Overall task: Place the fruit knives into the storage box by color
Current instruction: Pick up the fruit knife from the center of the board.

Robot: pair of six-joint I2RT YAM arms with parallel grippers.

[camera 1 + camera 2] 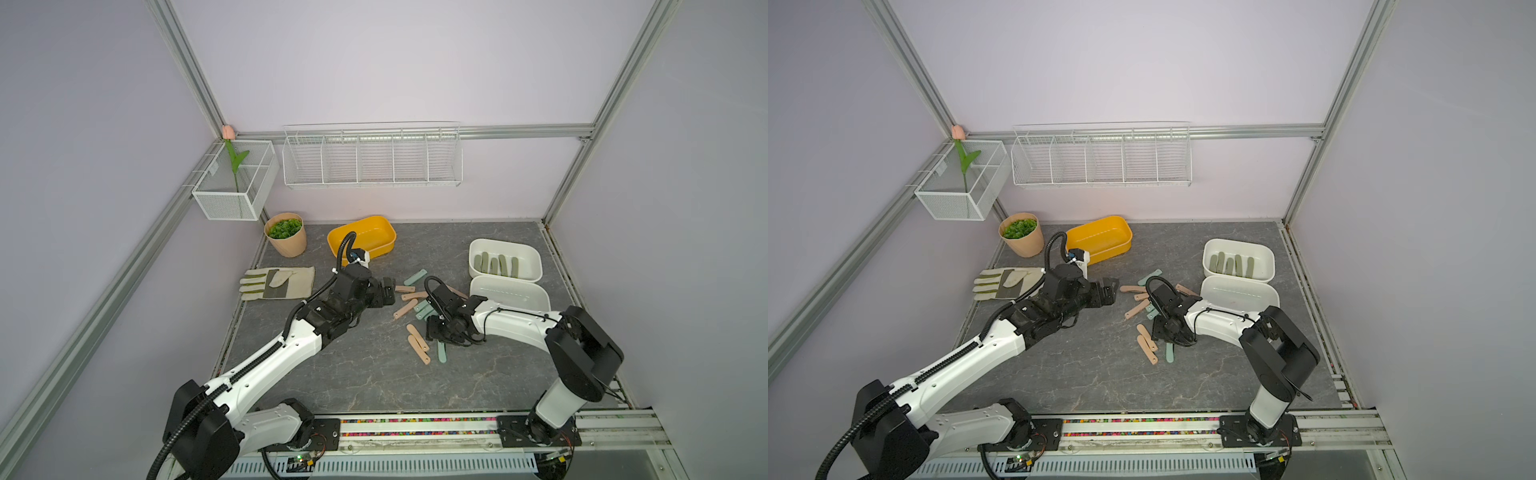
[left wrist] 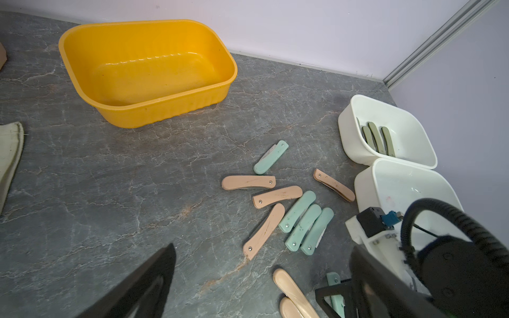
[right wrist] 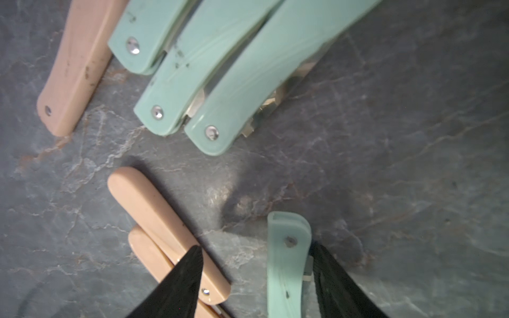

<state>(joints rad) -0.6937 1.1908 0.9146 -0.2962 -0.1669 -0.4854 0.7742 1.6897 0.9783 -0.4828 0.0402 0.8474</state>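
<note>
Right gripper (image 3: 256,247): your fingers are standing apart around the nearest mint knife (image 3: 283,269).
Left gripper (image 1: 390,291): your fingers are standing wide apart.

The tabletop (image 1: 353,374) was dark grey, marbled with pale and rust-brown veins. At its centre lay peach-pink knives (image 1: 405,308) and pale mint knives (image 2: 296,212) with silver rivets, some with dark scuffs. At two o'clock the farther box (image 1: 528,257) was white and held olive-green knives (image 1: 492,266); the nearer box (image 1: 509,291) was white too. At eleven o'clock the tub (image 2: 170,110) was yellow. At ten o'clock the glove (image 1: 276,282) was beige with olive patches. The pot (image 1: 291,249) was tan, its leaves (image 1: 284,228) bright green; the tulip (image 1: 227,132) was pink on a green stem. The wire baskets (image 1: 372,162) were white, the walls (image 1: 415,62) pale lilac, the arms (image 1: 511,322) white and black — a multicoloured bead strip (image 1: 415,420) ran at six o'clock
</note>
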